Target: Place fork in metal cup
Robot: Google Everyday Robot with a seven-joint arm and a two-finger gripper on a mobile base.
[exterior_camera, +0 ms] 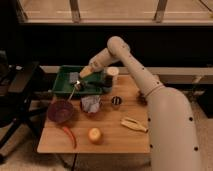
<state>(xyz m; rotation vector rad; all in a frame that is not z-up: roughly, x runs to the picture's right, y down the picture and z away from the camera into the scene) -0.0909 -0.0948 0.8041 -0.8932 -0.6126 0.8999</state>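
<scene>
My gripper [82, 79] hangs over the green tray [62, 86] at the back left of the table. It is shut on the fork [74, 92], a thin utensil that slants down and to the left from the fingers, its lower end above the tray's front rim. The metal cup [116, 102] is small, shiny and dark inside. It stands upright on the wooden table, to the right of the gripper and nearer the front, apart from it.
A cream-coloured cup [111, 76] stands just right of the gripper. On the table are a dark red bowl [60, 111], a crumpled grey object [91, 104], a red chilli [70, 135], an orange fruit [94, 135] and a yellowish banana-like piece [132, 124]. An office chair [17, 95] stands at the left.
</scene>
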